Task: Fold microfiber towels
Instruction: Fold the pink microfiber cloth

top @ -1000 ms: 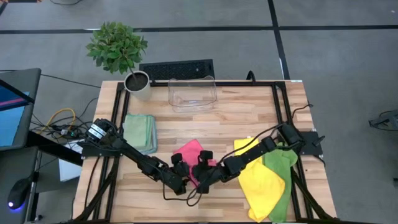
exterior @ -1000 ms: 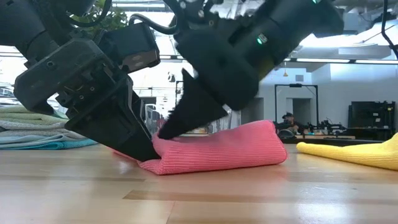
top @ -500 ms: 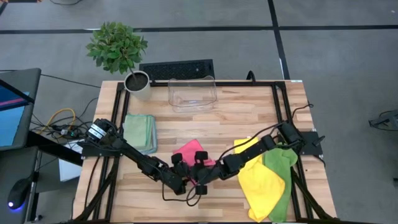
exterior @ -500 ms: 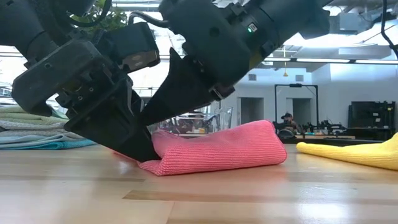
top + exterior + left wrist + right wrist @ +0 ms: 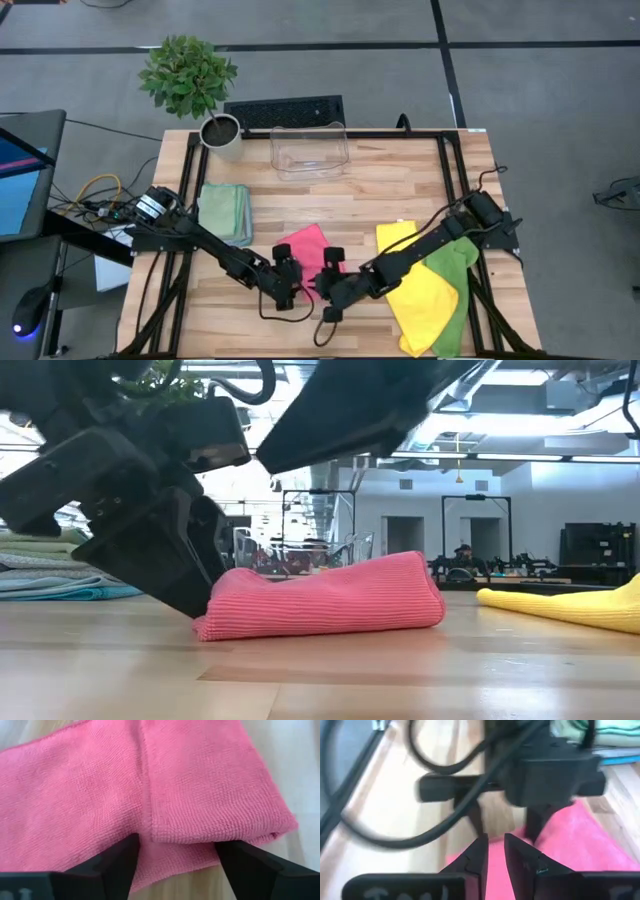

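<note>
The folded pink towel [image 5: 308,247] is lying near the table's [image 5: 400,190] front edge. The left gripper [image 5: 172,855] is resting at the towel's edge, jaws spread wide and gripping nothing. The right gripper [image 5: 494,851] is hovering beside it, jaws nearly closed and empty.

So the pink towel [image 5: 308,248] is folded over on itself, a puffy ribbed bundle lying flat near the middle of the worktop's front edge, turned a bit diagonal. Its folded edge [image 5: 220,832] sits on top of a lower layer that sticks out slightly. Over by the left edge there's a neat stack of folded pale green and teal towels [image 5: 225,212]. Near the right front corner, a yellow towel [image 5: 418,285] lies spread out and rumpled, overlapping a lime green towel [image 5: 455,270].
</note>
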